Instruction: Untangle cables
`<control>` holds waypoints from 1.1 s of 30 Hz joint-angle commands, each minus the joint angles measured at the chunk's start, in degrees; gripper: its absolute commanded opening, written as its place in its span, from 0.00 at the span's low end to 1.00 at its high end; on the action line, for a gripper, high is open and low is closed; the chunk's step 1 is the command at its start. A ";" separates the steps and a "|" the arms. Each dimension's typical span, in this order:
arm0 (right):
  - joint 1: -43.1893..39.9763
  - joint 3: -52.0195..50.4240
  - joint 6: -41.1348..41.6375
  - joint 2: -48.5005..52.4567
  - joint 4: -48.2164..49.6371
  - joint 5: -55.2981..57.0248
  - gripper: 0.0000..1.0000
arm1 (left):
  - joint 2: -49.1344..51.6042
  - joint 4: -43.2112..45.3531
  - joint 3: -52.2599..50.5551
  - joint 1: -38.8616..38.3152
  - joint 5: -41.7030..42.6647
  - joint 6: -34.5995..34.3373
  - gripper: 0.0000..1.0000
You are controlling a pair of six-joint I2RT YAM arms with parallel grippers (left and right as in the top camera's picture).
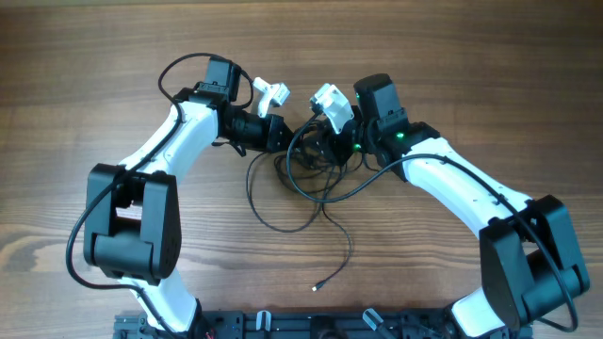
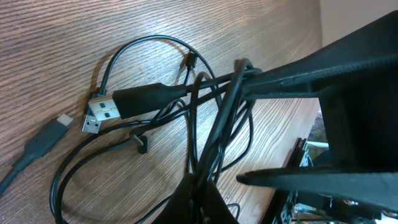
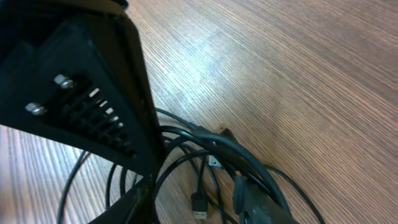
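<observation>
- Take the left fingers point(image 2: 292, 78) as your landmark. They are closed right down, and several strands of the cables point(image 1: 316, 174) gather at their tip, so it reads as a pinch on the tangle.
- The cables are lifted off the bench point(image 1: 94, 75) at that tip. Their loops spread from it toward the robot's base.
- The right fingers point(image 3: 93, 93) are just across the tangle from the left fingers, with the knot between the two. Strands run under and past them in the right wrist view. You cannot tell from it how far apart they are, or whether they hold anything.
- In the left wrist view, a thick strand runs nearly straight from the right fingertip to a pair of USB-A plugs point(image 2: 99, 115). A USB-C plug point(image 2: 46, 140) lies just beyond those.
- One loose tail point(image 1: 344, 250) leaves the tangle and ends in a small plug point(image 1: 316, 288), well apart from the left fingers on the base side.
- My judgement: both arms are equally near the knot, so the coming move turns on direction. The strands at the left fingertip run from it toward the right fingers, so a pull by the right arm should go away from the left fingers.
- The risk is cinching the crossings tighter near the tip.
</observation>
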 commanded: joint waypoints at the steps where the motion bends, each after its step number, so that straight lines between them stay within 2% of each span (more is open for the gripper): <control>1: 0.09 -0.28 0.00 0.96 0.85 -0.09 0.46 | 0.72 -0.11 -0.17 0.35 1.92 1.46 0.04; 5: 0.09 -0.17 -0.04 0.96 5.40 -2.60 0.46 | 0.72 -0.11 -0.17 0.35 1.88 1.49 0.04; 10: 0.09 -0.17 -8.02 0.96 3.85 1.01 0.43 | 0.72 -0.07 -0.17 0.35 1.88 1.51 0.04; 13: 0.07 -0.17 -10.32 0.96 2.32 3.61 0.33 | 0.72 -0.07 -0.17 0.35 1.64 1.49 0.04; 17: 0.13 -0.13 -12.83 0.92 2.86 3.54 0.26 | 0.72 -0.09 -0.17 0.35 0.81 1.44 0.04; 20: 0.13 -0.02 -18.82 0.92 2.25 3.67 0.20 | 0.72 -0.07 -0.17 0.35 0.81 1.46 0.04; 25: 0.13 -0.04 -27.76 0.94 -3.45 6.62 0.22 | 0.72 0.00 -0.17 0.35 0.81 1.49 0.05; 27: 0.13 -0.09 -29.03 0.94 -3.80 6.62 0.26 | 0.72 0.37 -0.17 0.35 0.81 1.46 0.05; 33: 0.66 -0.09 -36.68 0.96 -3.80 6.64 0.28 | 0.72 0.59 -0.17 0.35 0.81 1.49 0.06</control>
